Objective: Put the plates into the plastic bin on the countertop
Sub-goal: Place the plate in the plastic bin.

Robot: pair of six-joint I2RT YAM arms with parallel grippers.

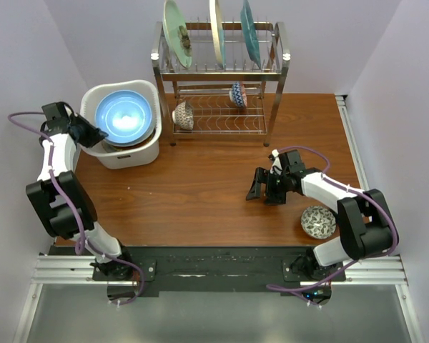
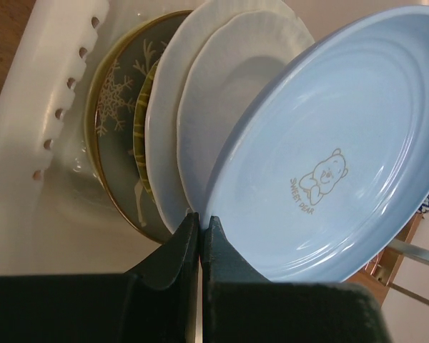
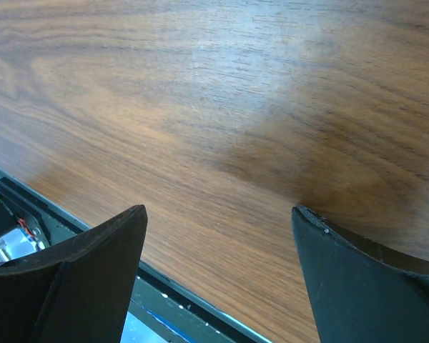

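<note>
- Plates, top view: three stand on edge in the top tier of the rack (image 1: 222,72) at the far middle: a green plate (image 1: 177,32), a cream plate (image 1: 217,28) and a teal plate (image 1: 250,32).
- A blue plate (image 1: 124,116) shows face-up inside the white bin (image 1: 139,153), which sits on the countertop (image 1: 200,179) at the far left, just left of the rack.
- Two bowls (image 1: 184,114) lie in the rack's lower tier; a third bowl (image 1: 318,221) sits near right on the wood.
- The left gripper (image 1: 99,133) is at the bin's left rim; the right gripper (image 1: 263,193) hangs over bare wood right of centre, well apart from the bin.
- Left wrist view: the plates lie stacked inside the bin. The blue one is glossy, with a small bear print and lettering. Beneath it are two white plates (image 2: 229,93) with wavy rims, a lime plate (image 2: 144,107) seen only at its edge, and a grey plate (image 2: 118,114) with a snowflake and deer.
- The bin's wall has a row of holes.
- The left fingers are pressed together, holding the blue plate by its rim.
- Right wrist view: the fingers stand wide apart over reddish-brown wood grain, with nothing between them.
</note>
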